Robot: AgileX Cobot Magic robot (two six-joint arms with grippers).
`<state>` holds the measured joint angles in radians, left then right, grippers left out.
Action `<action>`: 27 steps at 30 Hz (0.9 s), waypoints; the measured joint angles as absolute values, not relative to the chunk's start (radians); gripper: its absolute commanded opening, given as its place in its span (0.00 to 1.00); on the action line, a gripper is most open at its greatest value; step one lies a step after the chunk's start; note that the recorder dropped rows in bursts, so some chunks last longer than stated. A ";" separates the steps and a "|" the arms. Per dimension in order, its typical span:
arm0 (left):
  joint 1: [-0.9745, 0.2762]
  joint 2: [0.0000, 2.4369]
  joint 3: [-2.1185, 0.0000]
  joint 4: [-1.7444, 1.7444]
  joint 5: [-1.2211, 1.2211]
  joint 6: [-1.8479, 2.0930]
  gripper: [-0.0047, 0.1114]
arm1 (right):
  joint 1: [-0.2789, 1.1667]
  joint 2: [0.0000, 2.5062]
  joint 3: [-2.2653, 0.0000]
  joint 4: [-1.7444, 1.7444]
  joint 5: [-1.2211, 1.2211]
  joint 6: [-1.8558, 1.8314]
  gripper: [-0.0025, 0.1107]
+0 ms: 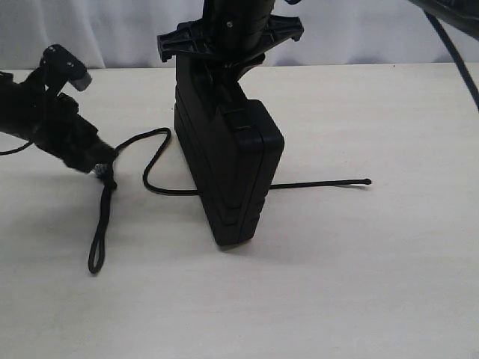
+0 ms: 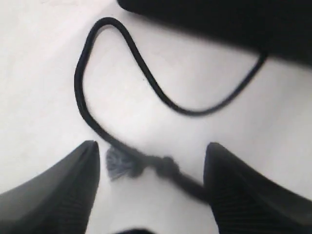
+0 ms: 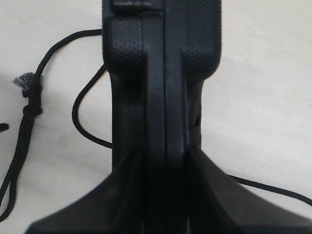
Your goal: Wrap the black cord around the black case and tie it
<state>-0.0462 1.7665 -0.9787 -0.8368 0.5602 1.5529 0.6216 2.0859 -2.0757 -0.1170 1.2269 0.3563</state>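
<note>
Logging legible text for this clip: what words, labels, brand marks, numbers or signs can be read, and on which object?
No readable text in any view.
Flat rectangular matte black plastic case: ribs and stippled texture only, no lettering.
Thin black braided cord: no tag.
Left gripper and right gripper: plain black, unmarked where visible.
White tabletop: no print.

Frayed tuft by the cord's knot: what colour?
The tuft is grey, paler than the black cord; clearest in the left wrist view.
</note>
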 measured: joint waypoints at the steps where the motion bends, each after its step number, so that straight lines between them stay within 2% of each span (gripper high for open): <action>1: -0.046 1.745 -0.981 -0.661 0.605 1.712 0.54 | 0.622 2.086 -2.076 -0.117 1.227 0.356 0.06; 4: -0.046 1.744 -0.968 -0.434 0.619 2.007 0.54 | 0.622 2.086 -2.076 -0.117 1.227 0.356 0.06; 6: -0.054 1.771 -0.945 -0.373 0.495 2.108 0.54 | 0.622 2.086 -2.076 -0.117 1.227 0.354 0.06; 12: -0.241 1.880 -0.933 -0.149 0.270 2.111 0.53 | 0.622 2.086 -2.076 -0.117 1.227 0.352 0.06; 18: -0.269 1.938 -0.933 -0.018 0.240 2.111 0.37 | 0.622 2.086 -2.076 -0.117 1.227 0.352 0.06; 22: -0.271 1.946 -0.933 -0.013 0.222 2.090 0.20 | 0.622 2.086 -2.076 -0.117 1.227 0.350 0.06; 25: -0.280 1.954 -0.933 -0.013 0.205 1.942 0.07 | 0.622 2.086 -2.076 -0.117 1.227 0.350 0.06; 27: -0.284 1.956 -0.933 -0.013 0.194 1.803 0.04 | 0.622 2.086 -2.076 -0.117 1.227 0.350 0.06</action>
